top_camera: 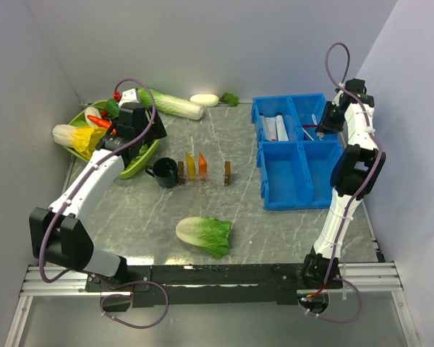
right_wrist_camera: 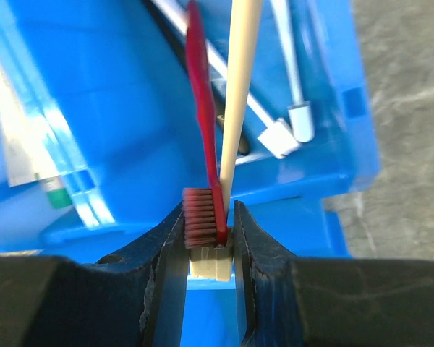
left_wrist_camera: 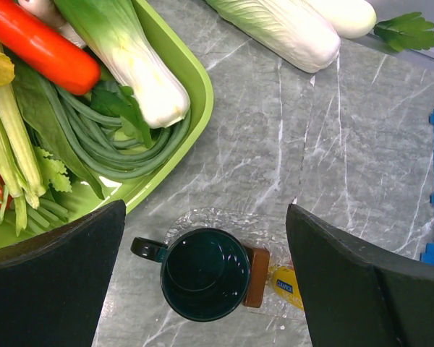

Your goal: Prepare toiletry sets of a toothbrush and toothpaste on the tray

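My right gripper [right_wrist_camera: 207,217] is shut on two toothbrushes at their heads, a red one [right_wrist_camera: 201,108] and a pale one [right_wrist_camera: 239,79], and holds them over the blue bin [right_wrist_camera: 94,94]. In the top view it [top_camera: 320,129] is at the bin's back right compartment [top_camera: 312,108]. A yellow toothpaste tube [top_camera: 190,168] and an orange one [top_camera: 202,166] stand on the clear tray [top_camera: 215,176] at mid table. My left gripper [left_wrist_camera: 205,210] is open and empty, above a dark green mug [left_wrist_camera: 205,273]. The yellow tube [left_wrist_camera: 286,285] shows beside its right finger.
A green tray of vegetables [top_camera: 141,163] is at the back left. Brown blocks [top_camera: 227,172] stand on the clear tray. A cabbage [top_camera: 204,235] lies near the front. More white brushes [right_wrist_camera: 289,87] and a white tube [right_wrist_camera: 29,159] lie in the bin. A napa cabbage [top_camera: 172,105] lies at the back.
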